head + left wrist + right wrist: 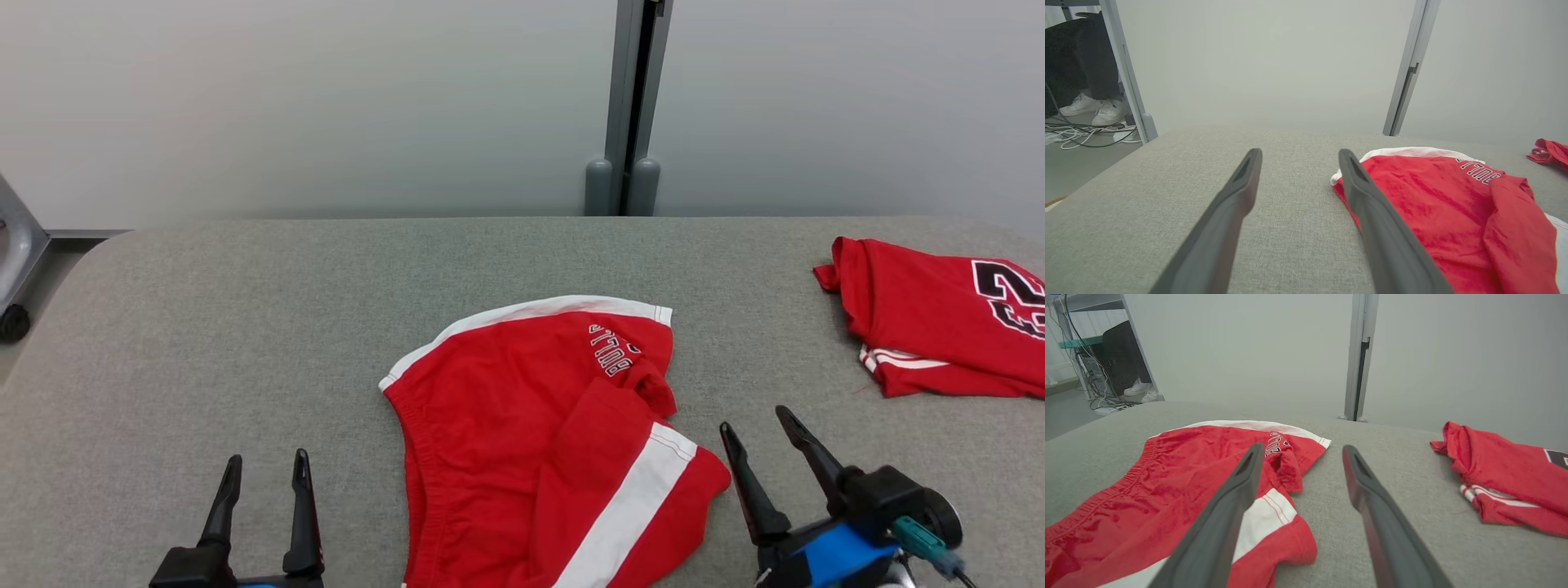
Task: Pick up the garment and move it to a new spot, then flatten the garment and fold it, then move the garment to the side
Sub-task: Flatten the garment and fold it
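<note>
Shorts (pixel 522 408) btwn L pincer (pixel 268 456), R pincer (pixel 753 418); both spread wide, empty.

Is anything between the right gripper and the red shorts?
Nothing visible. The right gripper is open just beside the red shorts, with bare grey tabletop between them. The red jersey lies farther right, out of the way.
</note>
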Controlling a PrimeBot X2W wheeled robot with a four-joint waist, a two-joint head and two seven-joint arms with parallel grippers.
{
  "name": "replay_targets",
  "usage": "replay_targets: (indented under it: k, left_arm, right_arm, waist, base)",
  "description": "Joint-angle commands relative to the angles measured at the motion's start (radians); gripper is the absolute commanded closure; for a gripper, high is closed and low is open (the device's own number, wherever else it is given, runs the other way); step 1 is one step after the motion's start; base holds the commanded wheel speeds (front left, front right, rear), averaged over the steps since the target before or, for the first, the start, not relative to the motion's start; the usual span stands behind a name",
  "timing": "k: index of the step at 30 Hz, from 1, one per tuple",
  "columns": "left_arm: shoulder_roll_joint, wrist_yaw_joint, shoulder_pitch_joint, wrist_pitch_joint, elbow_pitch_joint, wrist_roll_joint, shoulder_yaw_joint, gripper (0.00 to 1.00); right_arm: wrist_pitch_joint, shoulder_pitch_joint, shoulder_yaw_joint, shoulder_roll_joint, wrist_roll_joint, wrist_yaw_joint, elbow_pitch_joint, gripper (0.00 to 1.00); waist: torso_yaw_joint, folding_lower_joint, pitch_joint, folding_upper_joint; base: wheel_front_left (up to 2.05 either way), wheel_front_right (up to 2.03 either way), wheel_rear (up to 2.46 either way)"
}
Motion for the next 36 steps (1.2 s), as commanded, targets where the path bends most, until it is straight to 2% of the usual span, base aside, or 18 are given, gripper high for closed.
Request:
replay_targets:
  k: [1,13,21,23,26,30,36]
  left_arm:
    - [0.0,-0.002,-0.015,-0.004,0.0,0.006,-0.001,0.0]
    - [0.0,0.005,-0.048,-0.004,0.001,-0.012,-0.032,0.0]
    - [0.0,0.014,-0.066,-0.004,0.004,-0.019,-0.051,0.0]
    - [0.0,0.017,-0.063,-0.004,0.003,-0.02,-0.048,0.0]
    - [0.0,0.02,-0.051,-0.004,0.005,-0.019,-0.043,0.0]
    - [0.0,0.02,-0.04,-0.004,0.006,-0.021,-0.04,0.0]
    - [0.0,0.019,-0.025,-0.004,0.004,-0.025,-0.035,0.0]
  right_arm:
    - [-0.003,-0.029,0.016,-0.01,0.004,0.0,0.023,0.0]
    - [0.081,-0.303,0.223,-0.063,0.066,0.0,0.422,0.0]
    - [0.076,-0.391,0.32,-0.052,0.121,0.0,0.653,0.02]
    - [0.064,-0.398,0.343,-0.045,0.147,0.0,0.679,1.0]
    - [0.033,-0.408,0.372,-0.046,0.181,0.0,0.697,1.0]
    - [0.0,-0.391,0.368,-0.063,0.221,0.0,0.657,1.0]
    - [-0.003,-0.247,0.277,-0.101,0.214,0.0,0.411,1.0]
  waist:
    - [0.008,-0.0001,0.004,0.0]
    - [0.088,-0.0001,0.056,0.0]
    - [0.119,-0.0001,0.083,0.0]
    - [0.116,-0.0001,0.083,0.0]
    - [0.102,-0.0001,0.075,0.0]
    - [0.074,-0.0001,0.059,0.0]
    - [0.019,-0.0001,0.041,0.0]
  base:
    - [0.0,0.0,0.0]
    - [0.0,0.0,0.0]
    - [0.0,0.0,0.0]
    - [0.0,0.0,0.0]
    - [0.0,0.0,0.0]
    - [0.0,0.0,0.0]
    - [0.0,0.0,0.0]
